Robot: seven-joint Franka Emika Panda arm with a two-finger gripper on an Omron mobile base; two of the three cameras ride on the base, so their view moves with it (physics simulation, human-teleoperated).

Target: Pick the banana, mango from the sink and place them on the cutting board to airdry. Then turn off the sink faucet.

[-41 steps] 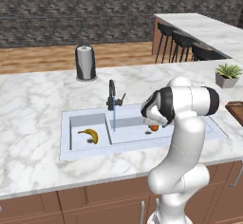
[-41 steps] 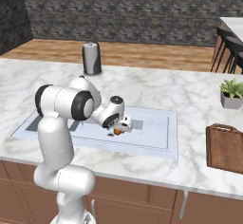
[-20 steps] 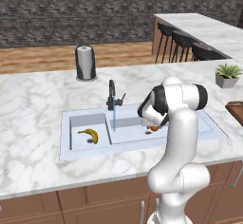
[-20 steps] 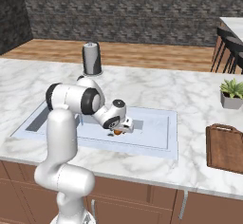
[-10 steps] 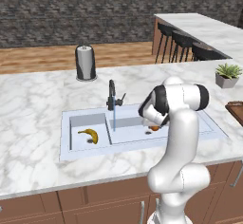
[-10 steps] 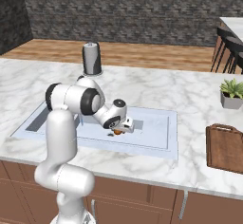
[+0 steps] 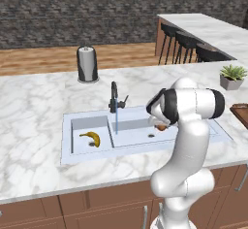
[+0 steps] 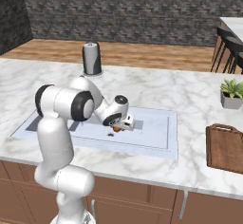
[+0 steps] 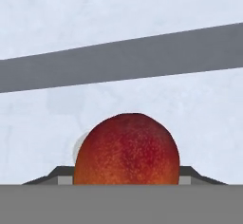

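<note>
The round orange-red mango [image 9: 126, 149] is held just above the floor of the sink's larger right basin [image 7: 193, 126]. My gripper [image 9: 126, 178] reaches down around it, and a dark fingertip presses each side of it, so the gripper is shut on the mango. From the base the mango [image 8: 117, 128] shows just under the hand [image 8: 124, 122]. The yellow banana [image 7: 91, 138] rests in the smaller left basin, apart from the arm. The dark sink faucet [image 7: 114, 97] stands behind the divider with a thin blue stream [image 7: 116, 121] running. The brown cutting board [image 8: 224, 147] lies on the counter far right.
A dark cylindrical paper-towel holder [image 7: 87, 64] stands behind the sink. A grey potted plant [image 8: 232, 93] sits behind the cutting board. Bar stools [image 7: 184, 39] line the far counter. White marble counter [image 7: 34, 111] surrounds the sink.
The arm's elbow has swung in and the hand has begun to rise from the right basin. The fingers have closed in on the mango, which has just left the basin floor.
</note>
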